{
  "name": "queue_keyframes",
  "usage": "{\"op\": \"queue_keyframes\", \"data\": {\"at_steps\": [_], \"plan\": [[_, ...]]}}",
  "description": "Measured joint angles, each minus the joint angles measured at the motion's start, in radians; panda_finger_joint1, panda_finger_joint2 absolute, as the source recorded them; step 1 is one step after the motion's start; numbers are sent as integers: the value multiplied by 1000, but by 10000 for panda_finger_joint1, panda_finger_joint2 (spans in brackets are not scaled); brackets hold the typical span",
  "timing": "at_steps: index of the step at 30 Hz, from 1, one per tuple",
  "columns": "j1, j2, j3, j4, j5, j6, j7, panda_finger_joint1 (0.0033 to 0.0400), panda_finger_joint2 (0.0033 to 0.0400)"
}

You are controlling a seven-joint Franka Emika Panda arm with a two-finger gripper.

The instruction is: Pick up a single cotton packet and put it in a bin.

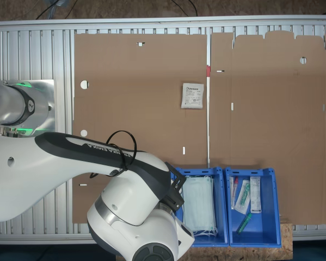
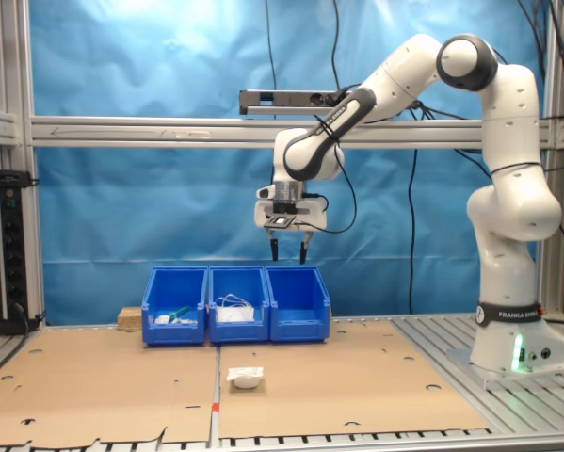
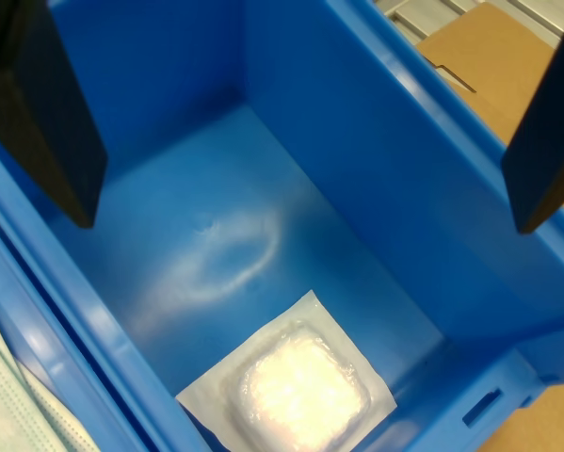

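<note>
The cotton packet (image 1: 192, 96), flat and white with a logo and fine print, lies on the cardboard; in the second exterior view the cotton packet (image 2: 245, 378) sits in front of the bins. My gripper (image 2: 288, 254) hangs open over the blue bin (image 2: 298, 303) at the row's end toward the second exterior view's right, a good way above its rim. In the wrist view my gripper (image 3: 305, 224) is open with nothing between its dark fingers (image 3: 46, 113), looking down into the bin (image 3: 385, 179). A plain white square padded packet (image 3: 296, 395) lies on the bin floor.
Two more blue bins stand in the row: one with pale green face masks (image 1: 200, 205), one with tubes and syringes (image 1: 248, 202). A cardboard sheet (image 1: 135, 81) covers the table. My arm's base (image 2: 512, 348) stands at the second exterior view's right.
</note>
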Motion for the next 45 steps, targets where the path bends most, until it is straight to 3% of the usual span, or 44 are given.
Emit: {"op": "queue_keyframes", "data": {"at_steps": [3, 7, 19, 45], "plan": [[6, -3, 0, 1, 0, -1, -8, 400, 400], [60, -36, 19, 14, 0, -2, -34, 400, 400], [151, -82, 75, 41, 0, -2, -74, 400, 400], [163, -86, 83, 42, 0, -2, -122, 400, 400]]}}
